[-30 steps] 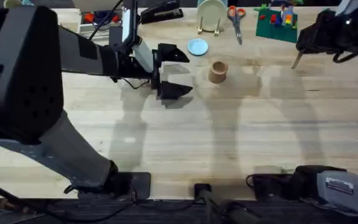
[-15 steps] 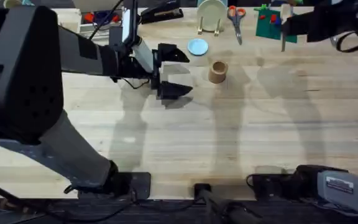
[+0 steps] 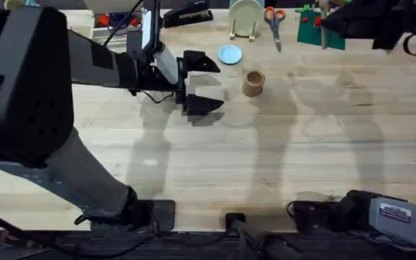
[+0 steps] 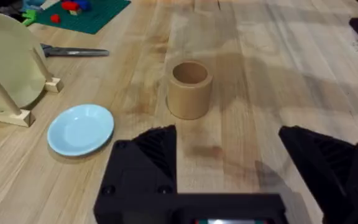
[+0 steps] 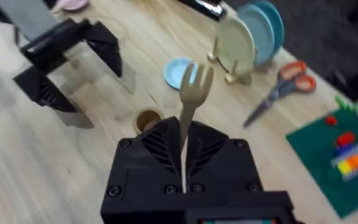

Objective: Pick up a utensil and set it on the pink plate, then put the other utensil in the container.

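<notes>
Left jaws (image 3: 199, 83) hang wide open over the wooden table (image 3: 266, 159). Just beyond them sits the tan cylindrical container (image 4: 190, 89), with a light-blue round dish (image 4: 81, 129) beside it. Farther off, right jaws (image 5: 183, 138) pinch the pale wooden fork (image 5: 191, 93), tines up.

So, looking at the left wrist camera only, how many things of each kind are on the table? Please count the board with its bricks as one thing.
Plates: 2 (light-blue plate lying flat, cream plate upright in the rack)
wooden rack: 1
container: 1
scissors: 1
green brick board: 1
Total: 6
</notes>
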